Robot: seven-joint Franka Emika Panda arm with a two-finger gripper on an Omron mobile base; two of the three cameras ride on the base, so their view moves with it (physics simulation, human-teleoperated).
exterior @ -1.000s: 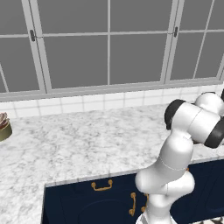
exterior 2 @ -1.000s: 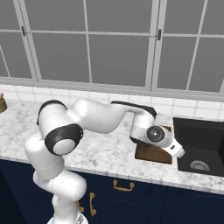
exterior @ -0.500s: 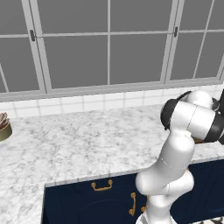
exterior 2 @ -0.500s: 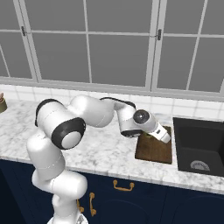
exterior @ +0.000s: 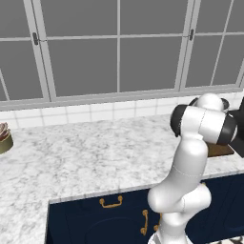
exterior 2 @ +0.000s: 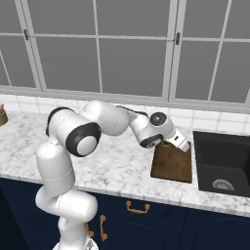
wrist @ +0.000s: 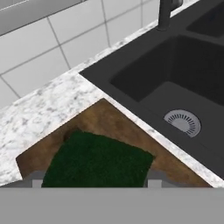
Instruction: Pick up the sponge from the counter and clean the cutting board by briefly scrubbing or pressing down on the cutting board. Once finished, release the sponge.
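The sponge (wrist: 98, 159), dark green on top, sits between my two finger tips in the hand view, with my gripper (wrist: 95, 179) shut on it. It hangs just above the brown wooden cutting board (wrist: 109, 118), whose corner points toward the wall. In the right base view my gripper (exterior 2: 183, 144) hovers over the far end of the cutting board (exterior 2: 171, 166), which lies on the white marble counter (exterior 2: 117, 166). The left base view gives only a sliver of the cutting board (exterior: 219, 150) behind my arm.
A black sink (wrist: 175, 74) with a round drain (wrist: 183, 121) lies right beside the board, also seen as the sink (exterior 2: 222, 163). A dark faucet (wrist: 166, 13) stands behind it. A small bowl (exterior: 4, 136) sits far left on the counter (exterior: 86, 157). White tiles and windows back the counter.
My hand has risen off the board and pulled back from its front part toward its far end, with the sponge still in it. The upper arm has swung left.
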